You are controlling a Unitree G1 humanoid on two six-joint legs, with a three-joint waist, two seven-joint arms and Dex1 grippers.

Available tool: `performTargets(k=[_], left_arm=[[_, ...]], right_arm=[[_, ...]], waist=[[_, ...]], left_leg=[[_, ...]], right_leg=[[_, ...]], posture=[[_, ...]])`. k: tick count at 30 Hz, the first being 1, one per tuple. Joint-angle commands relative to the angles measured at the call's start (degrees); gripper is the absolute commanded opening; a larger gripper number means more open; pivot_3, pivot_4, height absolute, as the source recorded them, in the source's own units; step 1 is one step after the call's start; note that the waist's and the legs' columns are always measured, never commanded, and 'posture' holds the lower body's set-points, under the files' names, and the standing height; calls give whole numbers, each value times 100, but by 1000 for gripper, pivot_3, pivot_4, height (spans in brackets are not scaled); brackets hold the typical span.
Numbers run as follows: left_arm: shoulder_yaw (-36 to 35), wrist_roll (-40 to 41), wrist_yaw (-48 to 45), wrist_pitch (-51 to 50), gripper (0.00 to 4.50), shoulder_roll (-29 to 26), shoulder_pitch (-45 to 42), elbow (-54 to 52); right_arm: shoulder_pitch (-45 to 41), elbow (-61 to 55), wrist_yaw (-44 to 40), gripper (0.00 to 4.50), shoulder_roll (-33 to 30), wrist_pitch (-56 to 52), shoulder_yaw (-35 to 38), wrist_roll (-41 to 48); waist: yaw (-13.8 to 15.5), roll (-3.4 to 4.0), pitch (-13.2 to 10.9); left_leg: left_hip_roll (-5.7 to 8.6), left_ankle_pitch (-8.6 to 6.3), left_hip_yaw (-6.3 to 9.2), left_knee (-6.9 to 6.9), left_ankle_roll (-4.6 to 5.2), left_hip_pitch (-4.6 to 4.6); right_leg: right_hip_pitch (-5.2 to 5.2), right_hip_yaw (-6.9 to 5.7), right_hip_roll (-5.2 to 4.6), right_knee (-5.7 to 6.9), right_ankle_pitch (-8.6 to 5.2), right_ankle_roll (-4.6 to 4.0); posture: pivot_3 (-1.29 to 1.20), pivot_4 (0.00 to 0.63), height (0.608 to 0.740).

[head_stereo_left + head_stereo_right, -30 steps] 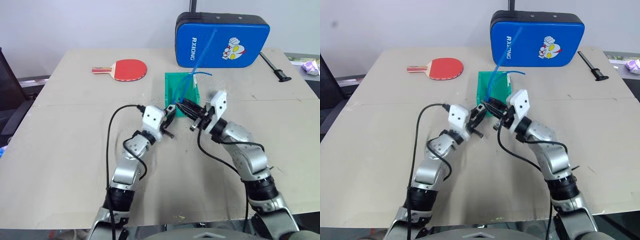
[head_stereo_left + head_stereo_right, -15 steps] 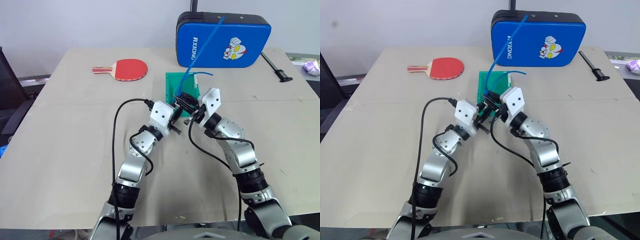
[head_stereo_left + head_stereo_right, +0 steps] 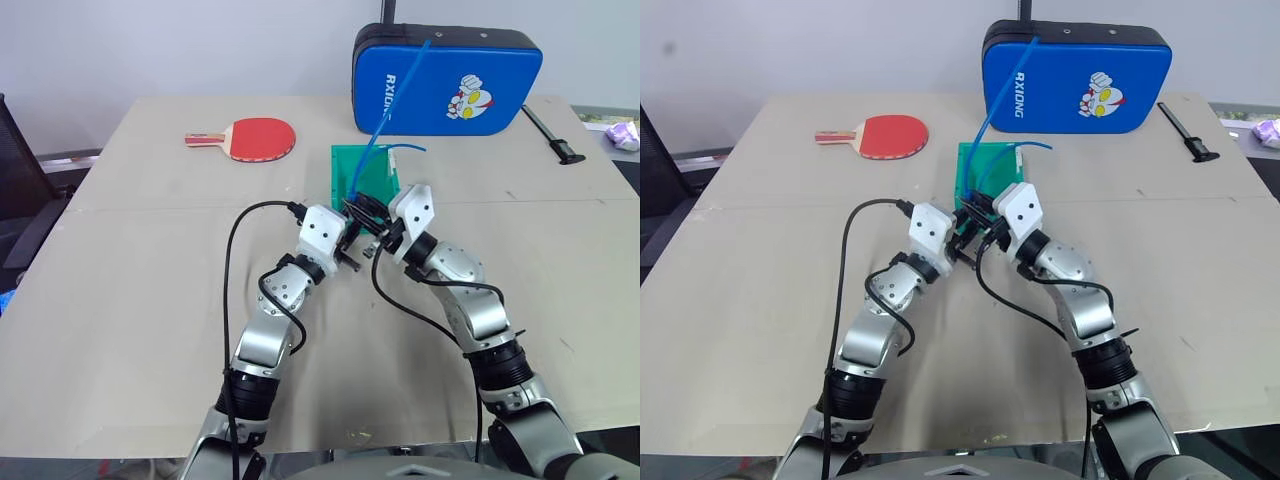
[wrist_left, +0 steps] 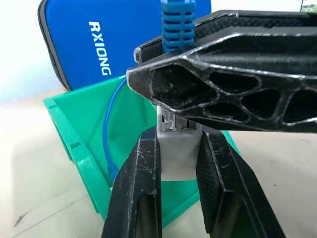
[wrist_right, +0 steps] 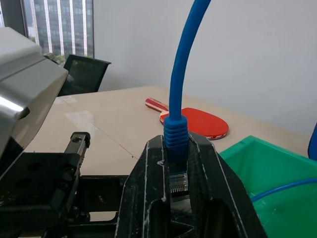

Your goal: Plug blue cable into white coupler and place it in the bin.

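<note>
My left gripper [image 4: 176, 135] is shut on the white coupler [image 4: 175, 157], a small pale block with its socket facing outward. My right gripper [image 5: 176, 145] is shut on the blue cable [image 5: 177, 130] just behind its clear plug [image 5: 177, 181]. In the left wrist view the plug tip [image 4: 170, 119] sits at the coupler's socket mouth. Both grippers, left [image 3: 349, 234] and right [image 3: 369, 216], meet just in front of the green bin [image 3: 343, 170]. The cable [image 3: 386, 108] rises in front of the blue case, and its other end stands free in the air.
A blue padded case [image 3: 450, 85] stands behind the bin. A red table-tennis paddle [image 3: 252, 138] lies at the back left. A black tool [image 3: 550, 135] lies at the back right, with a crumpled wrapper [image 3: 622, 135] at the table's far right edge.
My right gripper has rolled and closed in on the left one, bringing the plug down to the coupler. The free length of cable has swung. The left gripper keeps its grip.
</note>
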State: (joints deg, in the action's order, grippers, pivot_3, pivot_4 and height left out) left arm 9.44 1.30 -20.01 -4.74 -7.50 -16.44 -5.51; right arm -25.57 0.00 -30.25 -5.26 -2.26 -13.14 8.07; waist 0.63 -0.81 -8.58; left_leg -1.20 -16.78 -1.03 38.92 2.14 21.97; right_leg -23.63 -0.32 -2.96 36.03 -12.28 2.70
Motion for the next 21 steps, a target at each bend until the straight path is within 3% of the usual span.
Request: performTargets(k=[1,10,17,21], left_arm=[[5,61,47,128,365,91,-99,-380],[82,53,42,38,365,137,-31,-460],[67,98,47,-51,365,170,34,-536],[88,213,-94,-212,365,162,139,-587]], right_arm=[[144,-8,223,0,14,-168,-95,-241],[324,11,1050,0,209,-1096,-102,-644],[572,216,959,0,189,-1468,-484,-820],[766,658,747,0,83,-1161,-611,-830]], waist=[[2,0,0],[0,0,0],[-1,0,0],[-5,0,0]], left_leg=[[0,0,0,0,0,0],[0,0,0,0,-1,0],[0,0,0,0,-1,0],[1,0,0,0,0,0]], right_leg=[[0,0,0,0,0,0],[-1,0,0,0,0,0],[0,0,0,0,0,0],[0,0,0,0,0,0]], posture=[[0,150,728],[0,150,728],[0,150,728],[0,150,728]])
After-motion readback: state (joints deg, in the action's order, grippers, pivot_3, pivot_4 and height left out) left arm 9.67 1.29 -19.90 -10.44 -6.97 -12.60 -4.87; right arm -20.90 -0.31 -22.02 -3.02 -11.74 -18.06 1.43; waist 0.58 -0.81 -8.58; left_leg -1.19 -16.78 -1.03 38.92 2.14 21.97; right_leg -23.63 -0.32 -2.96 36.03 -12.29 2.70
